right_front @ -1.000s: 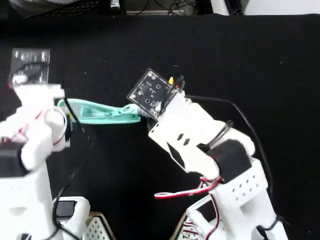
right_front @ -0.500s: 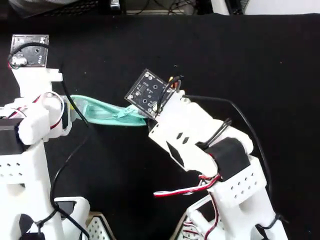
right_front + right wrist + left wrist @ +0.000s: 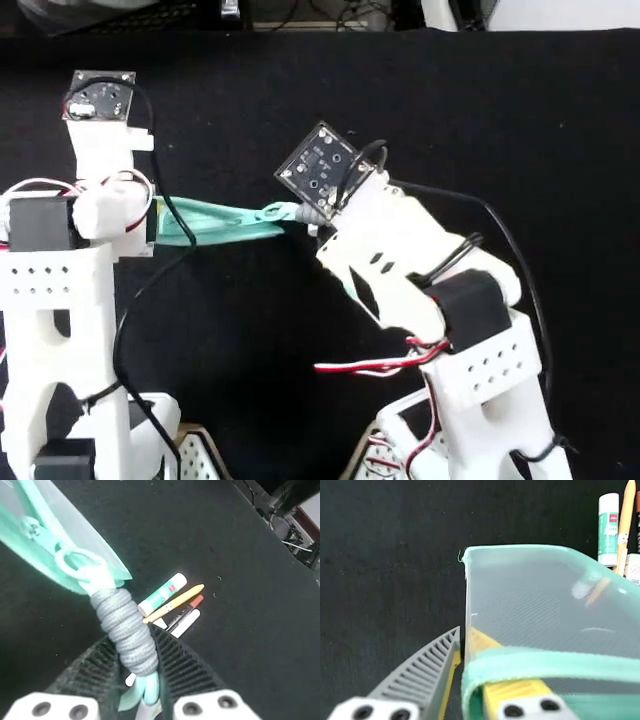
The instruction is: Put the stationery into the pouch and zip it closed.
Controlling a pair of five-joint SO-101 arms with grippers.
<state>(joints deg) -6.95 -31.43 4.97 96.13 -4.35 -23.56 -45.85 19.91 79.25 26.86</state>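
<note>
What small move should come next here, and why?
Probably the right gripper draws the zip cord away from the left gripper, which pinches the pouch. The stationery lies on the table, so the pouch likely needs opening.

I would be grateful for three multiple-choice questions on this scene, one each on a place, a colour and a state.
1. Where is the white glue stick relative to the translucent mint-green pouch?
A) inside it
B) outside it, on the black table
C) on top of it

2. What colour is the cord wound round the zipper pull?
A) grey
B) red
C) yellow

3. In what state is the right gripper?
A) open and empty
B) shut on a pencil
C) shut on the zipper pull

Answers:
1 B: the glue stick lies on the table beyond the pouch.
2 A: the wound cord is plainly grey.
3 C: the jaws press on both sides of the cord.
</note>
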